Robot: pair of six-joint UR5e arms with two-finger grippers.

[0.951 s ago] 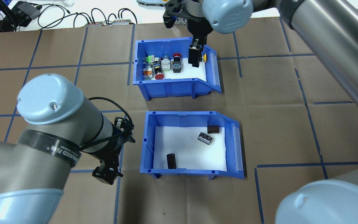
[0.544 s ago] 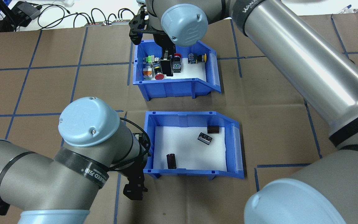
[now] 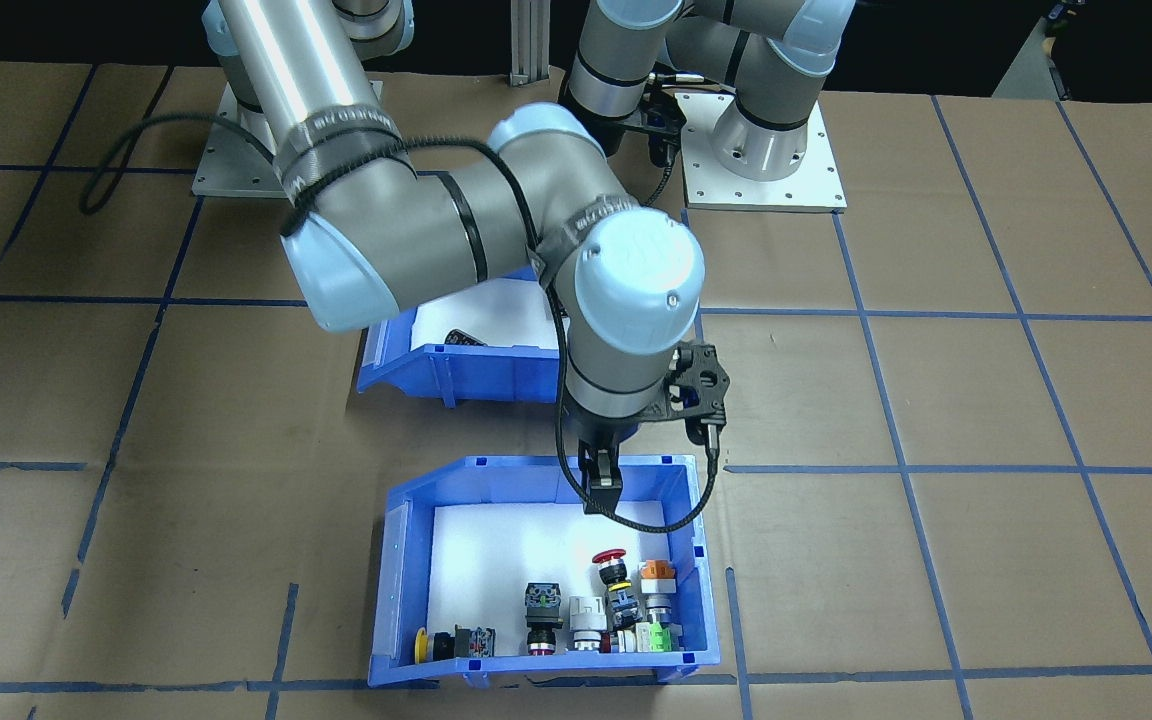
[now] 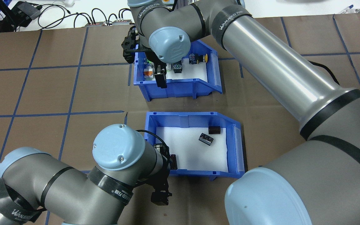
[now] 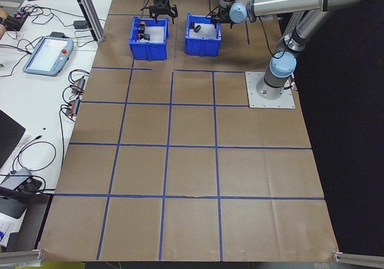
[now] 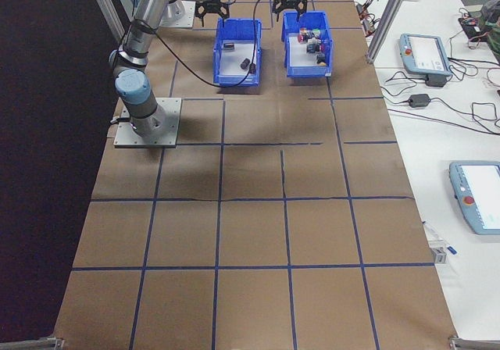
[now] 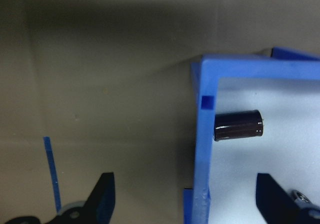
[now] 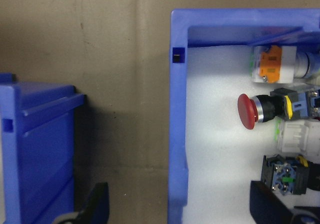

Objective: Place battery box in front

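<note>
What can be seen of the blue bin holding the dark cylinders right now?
The blue plastic open-fronted bin with a white foam floor sits flat on the brown paper table cover, nearer the robot than the matching bin of push-buttons. Its sloped open front faces the robot's right. Three small dark parts lie loose on the foam, two close together near the opening and one by the opposite wall. The left gripper is open, its fingers straddling that wall, one outside and one inside; contact cannot be told.
</note>
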